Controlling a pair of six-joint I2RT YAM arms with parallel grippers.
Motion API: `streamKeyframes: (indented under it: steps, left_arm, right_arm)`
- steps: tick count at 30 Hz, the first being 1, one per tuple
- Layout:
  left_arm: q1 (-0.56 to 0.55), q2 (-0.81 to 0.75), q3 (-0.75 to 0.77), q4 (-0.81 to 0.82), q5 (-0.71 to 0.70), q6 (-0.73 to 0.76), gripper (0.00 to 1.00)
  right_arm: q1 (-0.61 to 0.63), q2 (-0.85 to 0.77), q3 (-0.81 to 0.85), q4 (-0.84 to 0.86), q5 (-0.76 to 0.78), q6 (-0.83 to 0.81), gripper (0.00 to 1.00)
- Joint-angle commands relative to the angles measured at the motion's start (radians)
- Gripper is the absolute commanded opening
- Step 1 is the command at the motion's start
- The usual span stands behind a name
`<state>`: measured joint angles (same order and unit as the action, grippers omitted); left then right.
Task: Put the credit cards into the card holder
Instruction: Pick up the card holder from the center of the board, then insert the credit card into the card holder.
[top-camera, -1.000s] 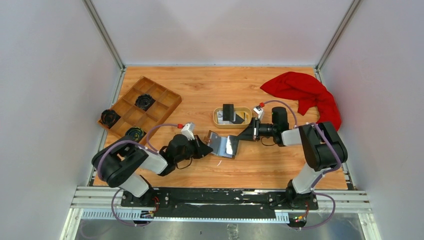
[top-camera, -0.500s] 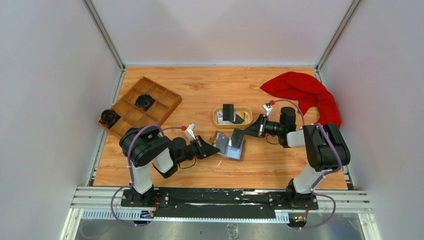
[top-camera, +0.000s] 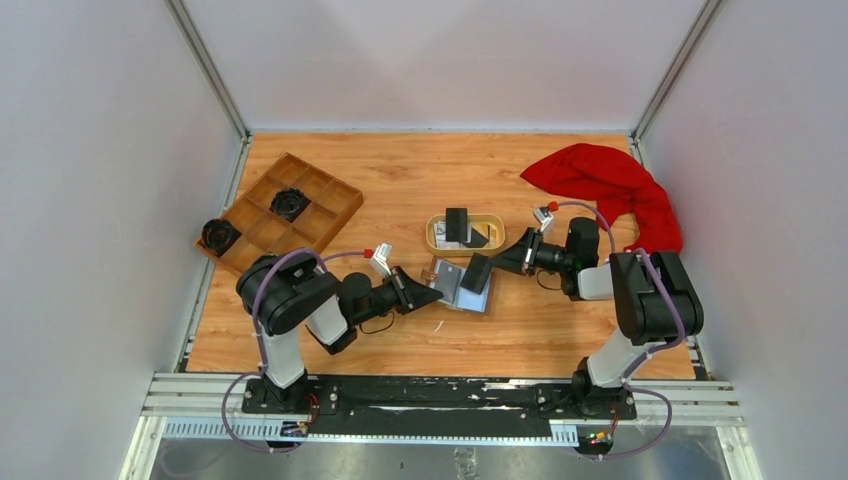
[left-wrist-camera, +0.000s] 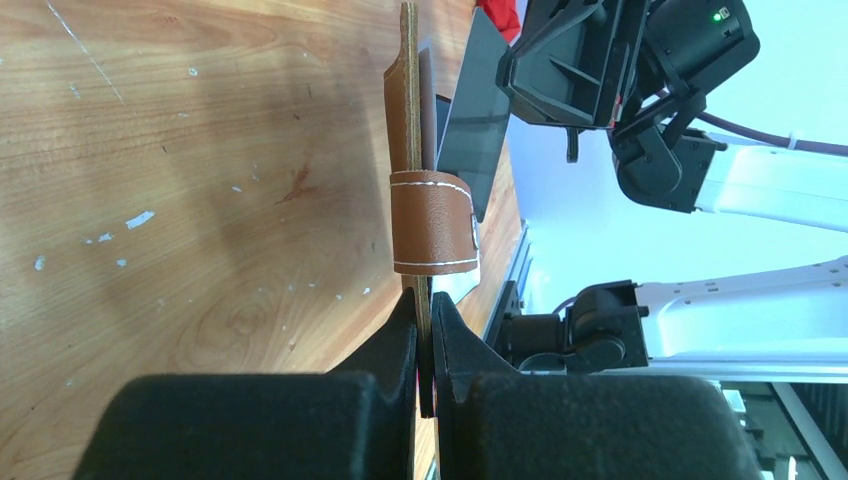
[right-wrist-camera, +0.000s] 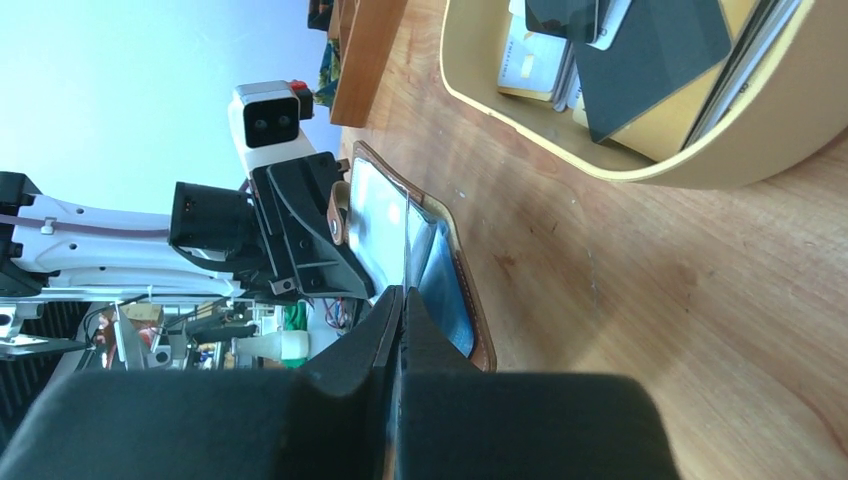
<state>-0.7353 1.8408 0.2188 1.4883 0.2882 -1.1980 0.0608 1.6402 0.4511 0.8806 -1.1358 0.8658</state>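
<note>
Insertion is only starting: black card (top-camera: 477, 272) is meeting the grey pockets of the opened brown card holder (top-camera: 447, 278), mid-tabletop (top-camera: 400, 180), apparently not seated yet. Right jaws are clenching this card; left jaws are gripping the holder's edge, tilting it up. Other cards (right-wrist-camera: 528, 62) are lying in the tan dish (top-camera: 431, 238).

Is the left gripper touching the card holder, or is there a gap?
Touching. In the left wrist view the left gripper is shut on the thin edge of the card holder, with no gap on either side.
</note>
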Motion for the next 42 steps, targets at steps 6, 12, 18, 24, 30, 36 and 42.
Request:
streamKeyframes:
  steps: [6,12,18,24,30,36,42]
  left_arm:
    - [0.004,-0.034,0.021,0.053,0.000,-0.002,0.00]
    - [-0.001,-0.075,0.030,0.052,-0.003,-0.015,0.00]
    - [-0.011,-0.120,0.043,0.053,-0.017,-0.040,0.00]
    - [-0.027,-0.176,0.070,0.051,-0.043,-0.062,0.00]
    - [-0.038,-0.197,0.085,0.049,-0.074,-0.067,0.00]
    - [-0.038,-0.216,0.092,0.017,-0.080,-0.039,0.00]
    - [-0.036,-0.224,0.093,0.000,-0.055,-0.026,0.00]
  right_arm:
    - [0.004,-0.021,-0.015,0.088,-0.013,0.087,0.00]
    - [0.012,-0.023,-0.015,0.089,0.002,0.112,0.00]
    - [0.010,-0.065,-0.017,0.166,0.004,0.200,0.00]
    - [0.008,-0.145,-0.022,0.163,0.029,0.220,0.00]
    - [0.010,-0.171,-0.027,0.167,0.028,0.232,0.00]
    - [0.028,-0.167,-0.012,0.131,-0.001,0.189,0.00]
    - [0.057,-0.174,0.002,0.090,-0.014,0.157,0.00]
